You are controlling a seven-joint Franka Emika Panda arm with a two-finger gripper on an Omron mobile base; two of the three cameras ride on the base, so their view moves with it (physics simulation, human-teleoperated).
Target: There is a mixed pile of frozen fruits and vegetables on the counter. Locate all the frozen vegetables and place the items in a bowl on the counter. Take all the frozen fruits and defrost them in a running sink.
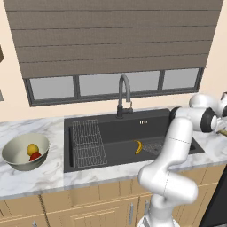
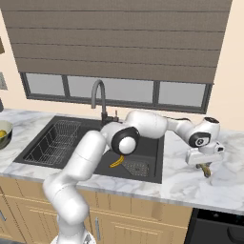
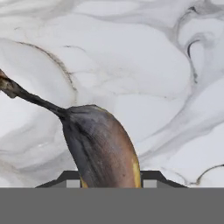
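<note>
Two dark finger tips (image 3: 148, 176) stand close on either side of a banana (image 3: 103, 146) in the hand view, and they seem to clench it, though the tips are mostly cut off at the bottom edge. This banana looks dark brown with a thin yellow edge, and its thin stem points to the left over the counter (image 3: 131, 52). In the right base view the gripper (image 2: 206, 167) hangs low over the marble to the right of the sink (image 2: 145, 143), and the banana below it is only a small dark-yellow shape, hard to make out.

The sink is a black basin. On its floor lies the second banana (image 1: 138, 147), just beside the drain strainer (image 1: 153, 146). The wire rack (image 1: 88, 142) fills the left part of the basin. The dark gooseneck tap (image 1: 124, 95) stands at the far rim; I cannot tell if water runs.

The bowl (image 1: 17, 157) sits on the counter left of the sink, well apart from the gripper. Inside it are the yellow piece (image 1: 32, 149) and the red piece (image 1: 35, 156), touching each other.

The arm hides part of the far right corner of the sink. Behind the tap there is a window (image 1: 115, 84) with a grey-brown blind (image 1: 115, 35) above it, in a beige wall. Light wooden cabinet fronts (image 1: 88, 204) are under the counter.
</note>
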